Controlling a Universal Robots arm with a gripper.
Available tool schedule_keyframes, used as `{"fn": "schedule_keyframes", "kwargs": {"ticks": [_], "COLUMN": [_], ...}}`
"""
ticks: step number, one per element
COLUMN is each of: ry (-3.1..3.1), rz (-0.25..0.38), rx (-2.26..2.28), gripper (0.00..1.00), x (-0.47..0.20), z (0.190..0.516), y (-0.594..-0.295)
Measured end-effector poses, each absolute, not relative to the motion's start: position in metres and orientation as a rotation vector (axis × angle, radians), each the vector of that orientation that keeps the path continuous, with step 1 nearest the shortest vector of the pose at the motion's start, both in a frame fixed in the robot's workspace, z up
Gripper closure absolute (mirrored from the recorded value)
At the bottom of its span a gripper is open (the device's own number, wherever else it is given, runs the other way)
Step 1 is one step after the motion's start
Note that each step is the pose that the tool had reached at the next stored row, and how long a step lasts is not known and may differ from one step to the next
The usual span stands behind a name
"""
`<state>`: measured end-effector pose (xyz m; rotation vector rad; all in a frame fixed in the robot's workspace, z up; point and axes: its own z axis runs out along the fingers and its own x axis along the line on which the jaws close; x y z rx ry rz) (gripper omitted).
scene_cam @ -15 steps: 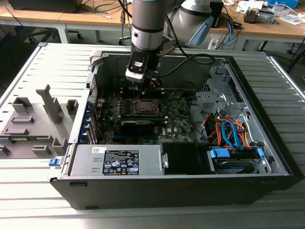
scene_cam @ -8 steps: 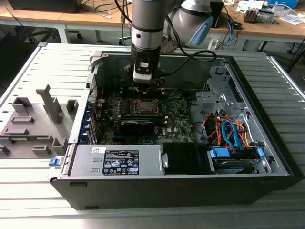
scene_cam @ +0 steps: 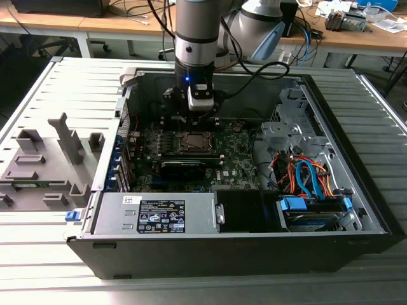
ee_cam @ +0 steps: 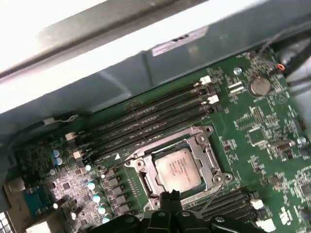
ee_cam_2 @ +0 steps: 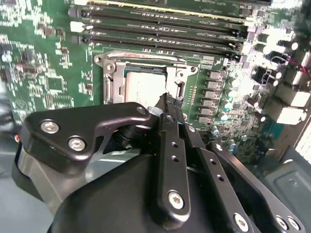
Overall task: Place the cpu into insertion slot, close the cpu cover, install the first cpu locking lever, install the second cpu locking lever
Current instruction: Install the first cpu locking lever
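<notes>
Your cpu point(ee_cam: 177, 167) lies flat in the insertion slot point(ee_cam: 201, 136), and the cpu cover point(ee_cam: 146, 179) looks lowered around it. The gripper point(ee_cam: 170, 195) hangs just beside the slot's edge, fingers pressed together with nothing visible between them. The chip is probably light, stiff and fragile underneath — grip it by its edges only.

Likely lab: cluttered wooden workbenches point(scene_cam: 57, 27)

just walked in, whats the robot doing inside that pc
A robot arm is reaching down into an open computer case. Its gripper, fingers together, sits right at the edge of the socket on the green motherboard. The chip already lies in the socket, and the metal cover frame looks folded down around it. A thin wire lever beside it seems to stick out, not latched.
</notes>
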<state>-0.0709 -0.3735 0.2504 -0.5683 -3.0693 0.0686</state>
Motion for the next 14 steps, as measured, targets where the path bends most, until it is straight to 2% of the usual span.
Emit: {"fn": "schedule_keyframes", "kwargs": {"ticks": [7,14], "ry": [-3.090,-3.103], "rz": [-0.036,-0.067], "rx": [-0.375,-0.171], "gripper": [0.89,0.89], "x": [-0.0708,-0.0709], "z": [0.2501,0.2489], "y": [-0.3735,-0.3735]}}
